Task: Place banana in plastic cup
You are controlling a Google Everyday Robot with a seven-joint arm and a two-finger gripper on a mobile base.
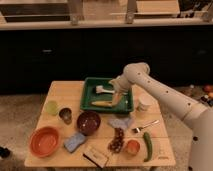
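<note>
Shows a wooden surface (65,95) crowded with toy kitchenware. Holds a green tray (88,95) at the back middle, with the banana (102,103) lying flat near its front edge, lengthwise left to right. Places the gripper (117,97) at the banana's right end, touching it or clear of it; cannot tell which. No telling spread from pressed together at its tip. Keeps a white item (102,90) behind the banana in the same tray. Sets a green cup (51,107) upright left of the tray, apart from the banana, a dark cup (65,115) just beside it. Stands a white cup (144,103) right of the tray. Lays a dark bowl (89,122), orange bowl (45,141), sponge (75,142), fork (145,126) and pepper (146,146) nearer the front.
</note>
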